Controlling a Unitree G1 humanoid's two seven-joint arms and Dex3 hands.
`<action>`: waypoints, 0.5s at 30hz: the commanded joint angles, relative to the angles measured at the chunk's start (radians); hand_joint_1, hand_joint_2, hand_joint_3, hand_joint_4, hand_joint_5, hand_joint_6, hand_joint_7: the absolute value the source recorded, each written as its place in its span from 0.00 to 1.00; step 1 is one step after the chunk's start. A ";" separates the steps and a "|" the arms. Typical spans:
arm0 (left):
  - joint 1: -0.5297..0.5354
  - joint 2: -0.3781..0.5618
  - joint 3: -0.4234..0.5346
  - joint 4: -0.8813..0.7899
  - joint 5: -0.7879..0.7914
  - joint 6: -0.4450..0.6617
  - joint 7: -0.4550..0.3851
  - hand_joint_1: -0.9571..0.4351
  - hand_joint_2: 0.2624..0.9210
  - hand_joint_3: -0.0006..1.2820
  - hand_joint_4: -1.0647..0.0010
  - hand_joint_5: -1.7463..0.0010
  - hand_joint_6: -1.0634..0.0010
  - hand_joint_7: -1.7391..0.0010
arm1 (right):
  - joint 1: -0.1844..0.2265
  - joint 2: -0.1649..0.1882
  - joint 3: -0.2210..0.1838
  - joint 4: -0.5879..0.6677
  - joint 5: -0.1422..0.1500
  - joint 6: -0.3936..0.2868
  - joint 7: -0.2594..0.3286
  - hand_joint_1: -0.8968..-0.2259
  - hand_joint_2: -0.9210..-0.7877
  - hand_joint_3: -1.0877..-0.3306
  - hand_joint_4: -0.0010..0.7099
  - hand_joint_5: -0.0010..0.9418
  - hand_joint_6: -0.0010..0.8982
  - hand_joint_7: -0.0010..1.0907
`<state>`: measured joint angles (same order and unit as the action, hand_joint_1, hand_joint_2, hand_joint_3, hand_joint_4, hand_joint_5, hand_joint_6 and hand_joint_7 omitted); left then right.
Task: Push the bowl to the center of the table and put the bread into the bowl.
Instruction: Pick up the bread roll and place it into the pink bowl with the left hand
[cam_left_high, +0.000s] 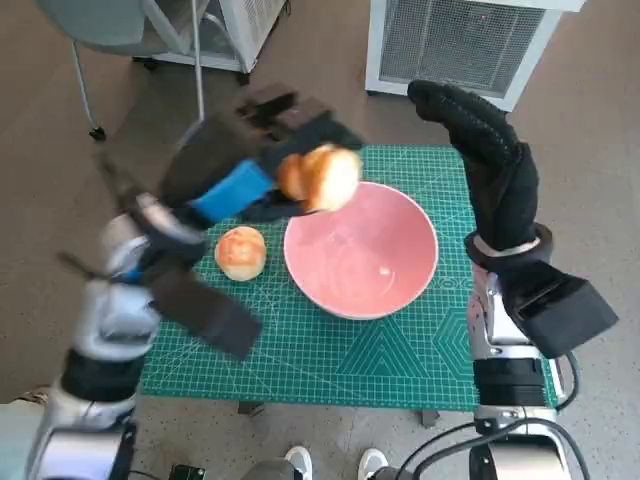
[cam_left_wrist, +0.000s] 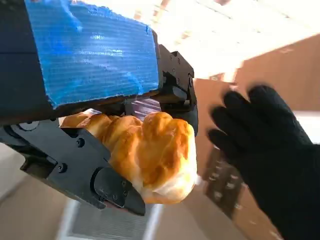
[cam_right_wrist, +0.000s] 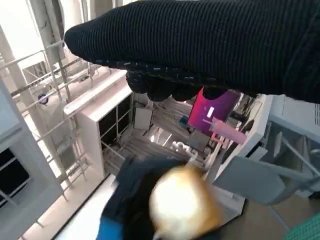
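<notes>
The left hand (cam_left_high: 255, 165) is raised above the table and grips a golden bread roll (cam_left_high: 320, 177) between its black fingers (cam_left_wrist: 107, 185); in the head view the roll hangs over the far-left rim of the pink bowl (cam_left_high: 400, 290). The left wrist view shows the roll's glossy crust pressed against the fingers, under the blue tape (cam_left_wrist: 90, 50) on the hand's back. No writing can be read on the tape or the hand.

The right hand (cam_left_high: 490, 150), in its black knitted glove, is lifted at the far right corner of the table with its fingers close together and nothing in them. It stands apart from the bowl and the roll.

The bowl sits on the green cutting mat (cam_left_high: 330, 350) that covers the small table, roughly at its middle. A second bread roll (cam_left_high: 241, 252) lies on the mat just beside the bowl's left side. The mat carries a printed grid and angle lines, but its markings are too small to read.

On the floor beyond the table stand a white grilled unit (cam_left_high: 470, 45) and a chair leg on a caster (cam_left_high: 95, 125). The tips of two white shoes (cam_left_high: 335, 463) show at the near edge.
</notes>
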<state>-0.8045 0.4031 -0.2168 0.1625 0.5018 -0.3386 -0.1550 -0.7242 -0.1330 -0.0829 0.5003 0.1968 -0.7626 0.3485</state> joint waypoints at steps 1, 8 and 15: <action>-0.088 -0.030 -0.080 0.156 0.058 -0.023 -0.013 0.69 0.99 0.01 0.25 0.42 0.38 0.33 | 0.034 -0.002 -0.006 -0.014 0.012 0.005 0.009 0.28 0.00 0.35 0.40 0.00 0.00 0.66; -0.125 -0.082 -0.133 0.292 0.041 -0.010 -0.080 0.69 1.00 0.03 0.27 0.41 0.42 0.30 | 0.051 -0.005 -0.010 -0.058 0.004 0.017 -0.006 0.29 0.00 0.34 0.40 0.00 0.00 0.65; -0.124 -0.104 -0.164 0.341 0.038 0.085 -0.198 0.58 0.91 0.04 0.52 0.72 0.61 0.64 | 0.063 -0.005 -0.018 -0.087 0.003 0.030 -0.015 0.30 0.00 0.33 0.39 0.00 0.00 0.65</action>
<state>-0.9123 0.3039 -0.3660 0.4878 0.5467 -0.2972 -0.3032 -0.6876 -0.1361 -0.0971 0.4240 0.1967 -0.7505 0.3418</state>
